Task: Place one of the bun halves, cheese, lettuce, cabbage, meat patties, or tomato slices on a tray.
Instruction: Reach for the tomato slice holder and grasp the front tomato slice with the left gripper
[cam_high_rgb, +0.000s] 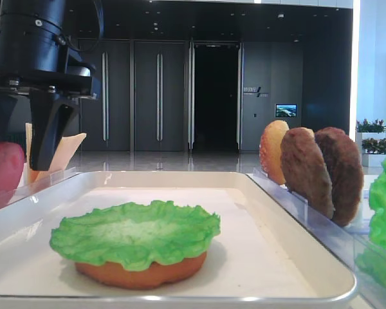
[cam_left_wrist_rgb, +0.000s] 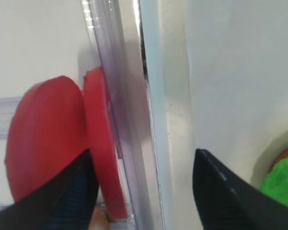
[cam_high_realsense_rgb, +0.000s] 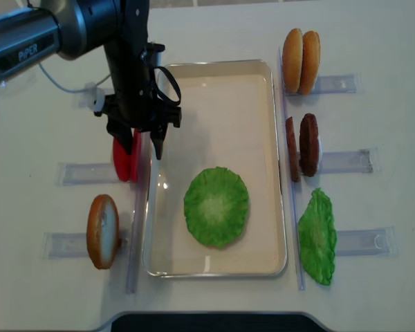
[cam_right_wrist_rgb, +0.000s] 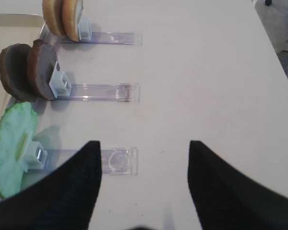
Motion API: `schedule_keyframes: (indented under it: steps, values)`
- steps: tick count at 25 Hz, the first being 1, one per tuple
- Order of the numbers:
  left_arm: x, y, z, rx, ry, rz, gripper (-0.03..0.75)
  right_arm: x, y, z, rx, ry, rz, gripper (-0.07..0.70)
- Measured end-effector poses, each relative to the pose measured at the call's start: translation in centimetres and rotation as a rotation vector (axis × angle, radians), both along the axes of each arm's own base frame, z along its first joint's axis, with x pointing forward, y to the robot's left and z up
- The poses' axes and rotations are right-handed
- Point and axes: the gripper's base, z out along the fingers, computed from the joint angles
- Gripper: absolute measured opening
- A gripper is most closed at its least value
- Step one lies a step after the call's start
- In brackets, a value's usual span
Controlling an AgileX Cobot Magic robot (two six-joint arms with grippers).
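Tomato slices (cam_high_realsense_rgb: 124, 158) on white table (cam_high_realsense_rgb: 373, 41), left end effector (cam_high_realsense_rgb: 137, 145) open astride one, dark lobby behind.

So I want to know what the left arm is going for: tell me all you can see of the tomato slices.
The tomato slices are two smooth, flat, round red discs with a matte plastic look. They stand on edge, side by side, in a clear rack just outside the left rim of the tray. The left tool is above them, jaws apart; one finger sits against the nearer slice, the other is over the tray. Whether it presses yet I cannot tell. The slice nearer the tray leans on the rack's clear wall.
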Motion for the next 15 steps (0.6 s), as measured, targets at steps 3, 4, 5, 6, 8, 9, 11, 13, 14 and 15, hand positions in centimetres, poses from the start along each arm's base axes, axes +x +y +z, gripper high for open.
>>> schedule_keyframes:
  steps: [3, 4, 5, 6, 8, 9, 11, 13, 14, 15]
  values:
    - [0.02, -0.02, -0.07, -0.001, 0.002, -0.005, 0.403, 0.00, 0.00, 0.00, 0.000, 0.000, 0.000, 0.414]
    - [0.02, -0.03, -0.11, -0.001, 0.003, -0.005, 0.380, 0.00, 0.00, 0.00, 0.000, 0.000, 0.000, 0.414]
    - [0.01, -0.04, -0.10, -0.003, 0.004, -0.005, 0.357, 0.00, 0.00, 0.00, 0.000, 0.000, 0.000, 0.414]
    - [0.00, -0.06, -0.10, -0.004, 0.005, -0.004, 0.338, 0.00, 0.00, 0.00, 0.000, 0.000, 0.000, 0.414]
    - [-0.01, -0.09, -0.11, -0.008, 0.008, -0.017, 0.298, 0.00, 0.00, 0.00, 0.000, 0.000, 0.000, 0.414]
    - [-0.01, -0.09, -0.11, -0.009, 0.008, -0.020, 0.284, 0.00, 0.00, 0.00, 0.000, 0.000, 0.000, 0.414]
    - [-0.02, -0.09, -0.11, -0.010, 0.009, -0.024, 0.258, 0.00, 0.00, 0.00, 0.000, -0.001, 0.000, 0.414]
    - [-0.02, -0.09, -0.11, -0.010, 0.009, -0.027, 0.244, 0.00, 0.00, 0.00, 0.000, -0.001, 0.000, 0.414]
    - [-0.02, -0.10, -0.11, -0.011, 0.009, -0.026, 0.241, 0.01, 0.00, 0.01, 0.000, -0.001, 0.000, 0.414]
    - [-0.03, -0.11, -0.11, -0.012, 0.010, -0.026, 0.237, 0.01, 0.00, 0.01, 0.000, -0.001, 0.000, 0.414]
